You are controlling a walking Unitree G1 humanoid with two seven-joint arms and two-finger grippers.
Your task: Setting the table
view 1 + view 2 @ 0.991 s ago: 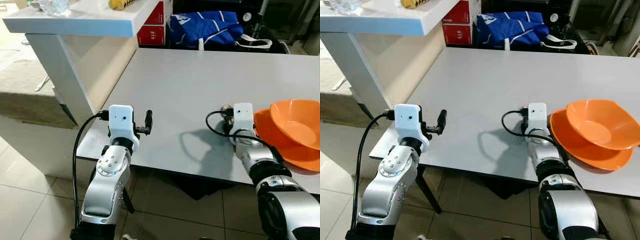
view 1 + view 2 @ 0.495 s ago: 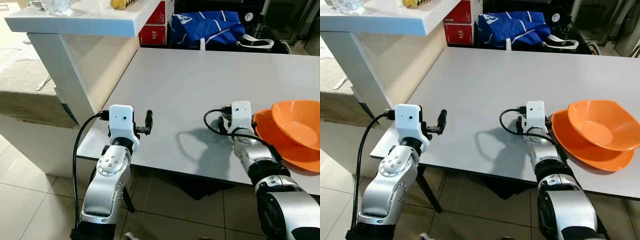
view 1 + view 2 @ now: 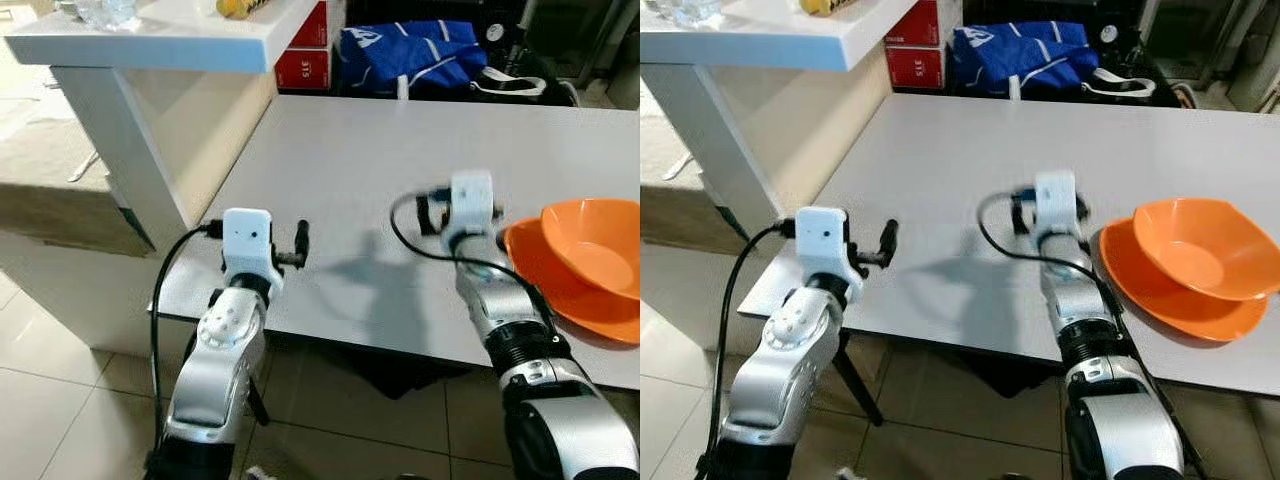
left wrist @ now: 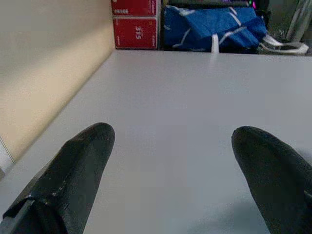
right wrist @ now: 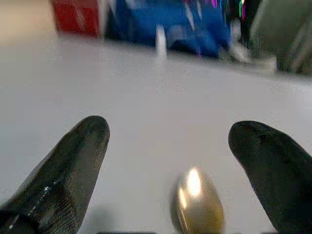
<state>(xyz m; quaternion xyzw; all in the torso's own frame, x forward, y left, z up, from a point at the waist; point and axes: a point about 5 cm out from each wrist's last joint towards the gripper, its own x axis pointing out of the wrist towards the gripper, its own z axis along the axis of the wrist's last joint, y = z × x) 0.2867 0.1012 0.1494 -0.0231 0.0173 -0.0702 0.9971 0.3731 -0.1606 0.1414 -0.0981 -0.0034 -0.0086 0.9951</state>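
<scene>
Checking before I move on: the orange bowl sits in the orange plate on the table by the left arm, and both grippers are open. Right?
Not quite. The orange bowl sits in the orange plate beside the right arm, as the left eye view shows. The rest holds: left gripper and right gripper are both open over the table.

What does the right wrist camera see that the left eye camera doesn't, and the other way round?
Right wrist view: a shiny golden rounded thing, maybe a spoon, between the right end effector's spread fingers. Left eye view: the orange bowl sitting in the orange plate, and a white shelf. Both: the grey table, blue bag, red box.
</scene>
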